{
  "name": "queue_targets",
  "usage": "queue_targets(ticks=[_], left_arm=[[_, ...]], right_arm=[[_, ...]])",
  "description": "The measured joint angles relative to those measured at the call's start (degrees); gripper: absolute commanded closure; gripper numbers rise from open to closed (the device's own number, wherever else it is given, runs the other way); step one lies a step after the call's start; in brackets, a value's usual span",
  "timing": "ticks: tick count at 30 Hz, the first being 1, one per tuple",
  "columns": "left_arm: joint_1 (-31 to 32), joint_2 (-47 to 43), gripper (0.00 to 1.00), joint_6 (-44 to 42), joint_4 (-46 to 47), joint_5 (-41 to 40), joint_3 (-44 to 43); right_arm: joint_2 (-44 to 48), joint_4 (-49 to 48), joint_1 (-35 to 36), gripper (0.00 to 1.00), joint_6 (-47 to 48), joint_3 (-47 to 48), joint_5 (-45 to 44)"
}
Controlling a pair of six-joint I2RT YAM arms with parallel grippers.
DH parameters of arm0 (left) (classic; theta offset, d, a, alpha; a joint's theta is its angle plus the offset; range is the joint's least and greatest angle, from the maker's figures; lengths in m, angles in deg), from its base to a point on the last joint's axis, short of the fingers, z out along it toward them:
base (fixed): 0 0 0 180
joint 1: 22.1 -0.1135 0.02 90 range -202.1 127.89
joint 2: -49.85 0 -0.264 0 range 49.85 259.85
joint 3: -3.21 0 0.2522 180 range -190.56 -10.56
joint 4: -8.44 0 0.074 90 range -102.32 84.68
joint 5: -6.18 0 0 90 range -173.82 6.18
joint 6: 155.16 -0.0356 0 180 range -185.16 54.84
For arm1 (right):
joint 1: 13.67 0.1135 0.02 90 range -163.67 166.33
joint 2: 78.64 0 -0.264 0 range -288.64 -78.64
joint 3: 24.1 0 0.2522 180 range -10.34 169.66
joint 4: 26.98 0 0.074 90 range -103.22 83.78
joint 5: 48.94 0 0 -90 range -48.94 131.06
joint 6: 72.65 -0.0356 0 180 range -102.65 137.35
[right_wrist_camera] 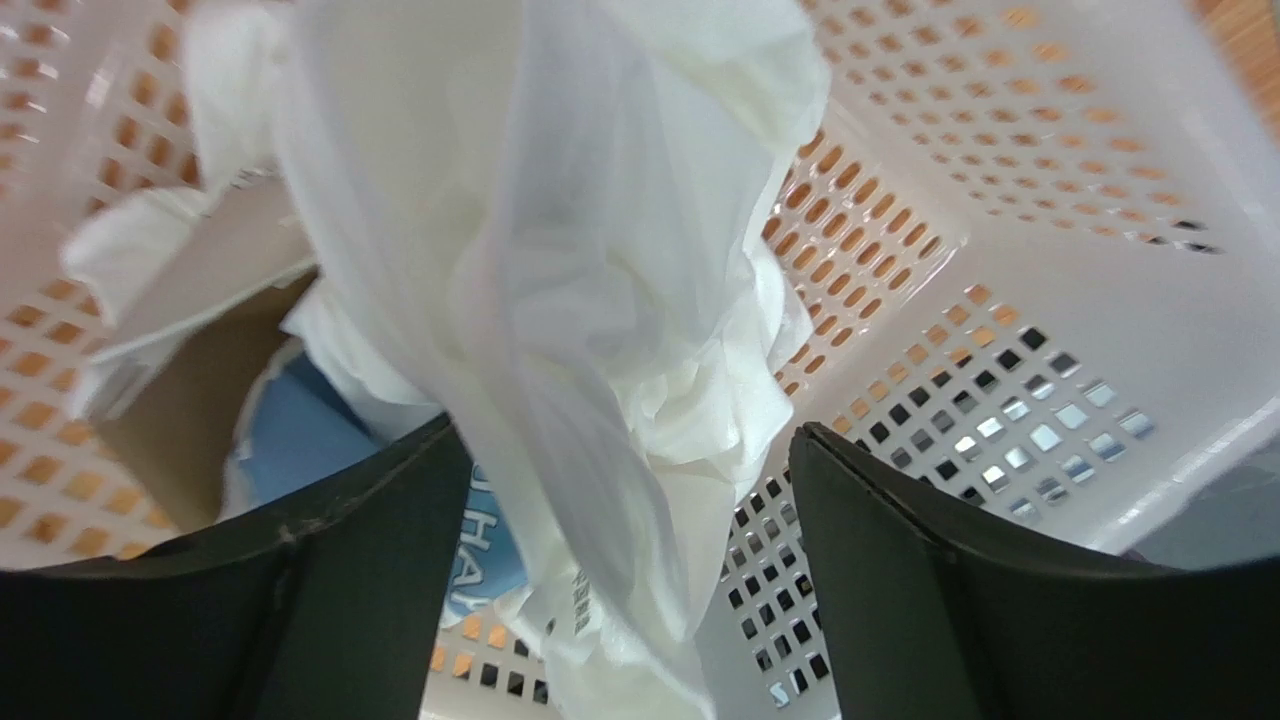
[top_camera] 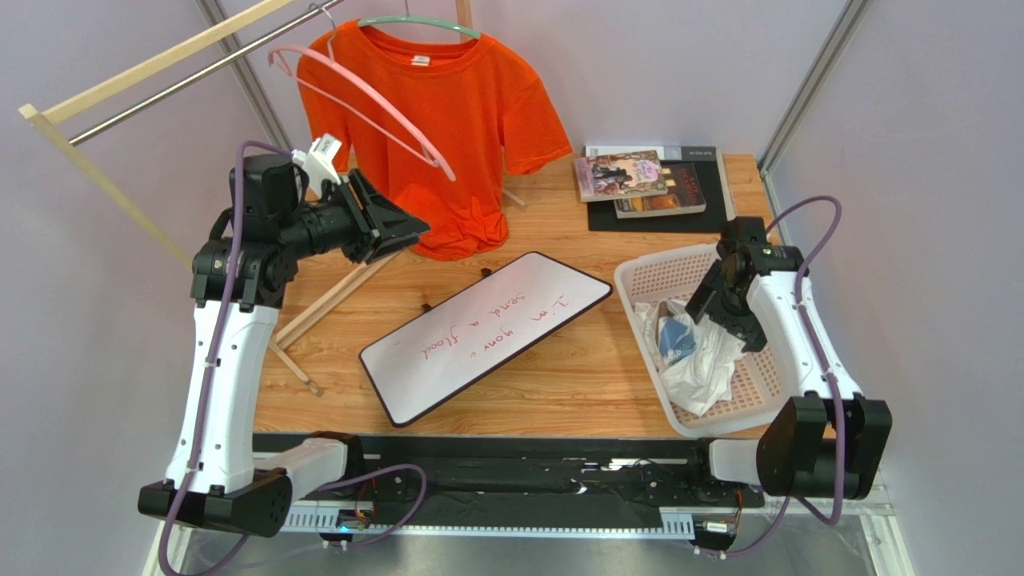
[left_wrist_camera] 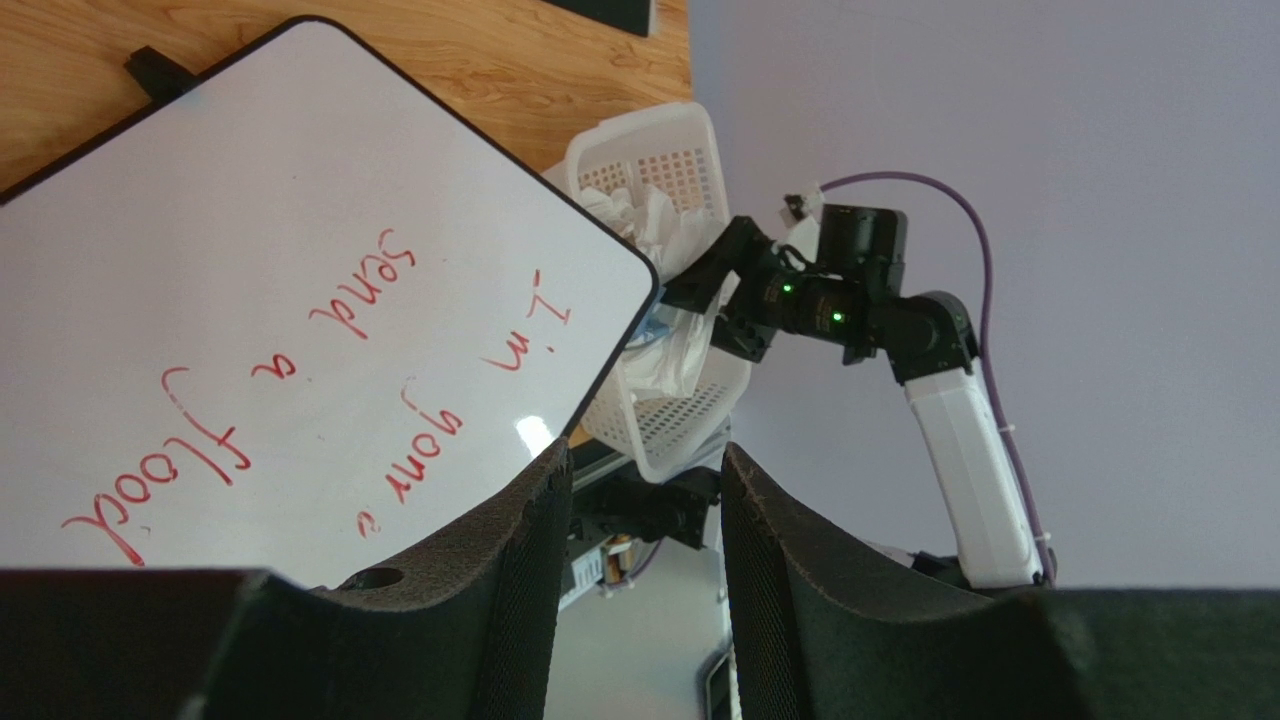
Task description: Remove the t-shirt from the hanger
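An orange t-shirt (top_camera: 457,120) hangs on a green hanger (top_camera: 421,22) at the back, its hem bunched on the table. A bare pink hanger (top_camera: 361,108) slants across its left side. My left gripper (top_camera: 406,228) (left_wrist_camera: 643,465) is raised beside the shirt's hem, open, with nothing between its fingers. My right gripper (top_camera: 700,322) (right_wrist_camera: 624,450) reaches down into the white basket (top_camera: 637,282), its jaws wide open. A crumpled white plastic bag lies loose between the fingers, not pinched.
A whiteboard (top_camera: 481,330) (left_wrist_camera: 301,300) with red writing lies mid-table. Books (top_camera: 637,178) on a black mat sit at the back right. A wooden rack with a metal rail (top_camera: 120,84) stands at the left, its legs reaching onto the table. The basket (right_wrist_camera: 1052,300) also holds a blue item (right_wrist_camera: 301,435).
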State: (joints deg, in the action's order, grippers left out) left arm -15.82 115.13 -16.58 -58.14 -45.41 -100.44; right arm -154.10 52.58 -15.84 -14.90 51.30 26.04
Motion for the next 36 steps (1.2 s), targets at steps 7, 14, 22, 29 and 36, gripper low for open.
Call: queue_targets(ticks=[7,14,22,29,36], left_arm=[[0.0,-0.22,0.53,-0.28,-0.37,0.0,0.0],[0.0,-1.4,0.53,-0.9,-0.59,-0.07,1.51],[-0.07,-4.48,0.53,-2.01,-2.93,0.11,4.24],[-0.07,-6.75,0.53,-2.14,-3.26,0.13,5.84],[-0.11,-7.93,0.53,0.9,-1.2,0.33,8.87]], right_arm=[[3.34,7.08,5.07,0.0,0.04,14.47,-4.33],[8.07,-6.21,8.13,0.0,7.34,19.69,1.16],[-1.9,-43.98,8.96,0.01,11.61,21.55,22.75],[-20.24,-63.06,14.1,0.0,13.53,34.64,34.16],[-32.54,-71.47,19.67,0.0,16.65,50.45,39.58]])
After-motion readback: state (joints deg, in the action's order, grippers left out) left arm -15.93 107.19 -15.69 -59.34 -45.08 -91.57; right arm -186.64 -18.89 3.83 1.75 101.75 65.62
